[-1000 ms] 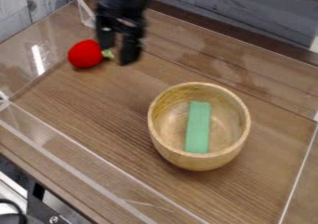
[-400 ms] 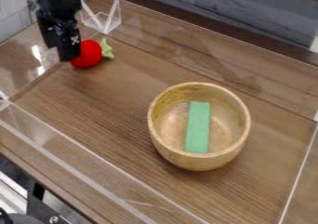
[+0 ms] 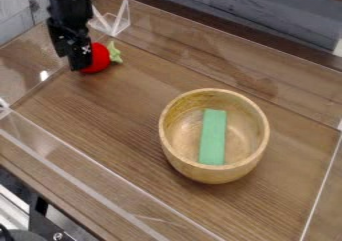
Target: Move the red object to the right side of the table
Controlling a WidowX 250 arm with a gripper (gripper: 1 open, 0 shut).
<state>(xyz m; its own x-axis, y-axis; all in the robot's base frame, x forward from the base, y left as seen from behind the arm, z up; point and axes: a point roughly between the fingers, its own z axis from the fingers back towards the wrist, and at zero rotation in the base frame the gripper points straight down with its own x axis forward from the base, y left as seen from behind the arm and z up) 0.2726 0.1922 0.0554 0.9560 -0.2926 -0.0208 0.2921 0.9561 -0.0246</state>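
The red object [image 3: 94,58] is a small round bright-red toy with a green leafy tip on its right, lying on the table [image 3: 120,125] at the far left. My black gripper [image 3: 72,47] points straight down over the toy's left half, its fingers open and low around it. The fingers cover part of the toy, and I cannot tell whether they touch it.
A wooden bowl [image 3: 214,135] holding a flat green block [image 3: 214,137] stands right of centre. Clear acrylic walls [image 3: 40,45] edge the tabletop, one close behind and left of the gripper.
The gripper swung left across the toy, from its right side to its left, then sank lower over it. The toy has stayed in place.
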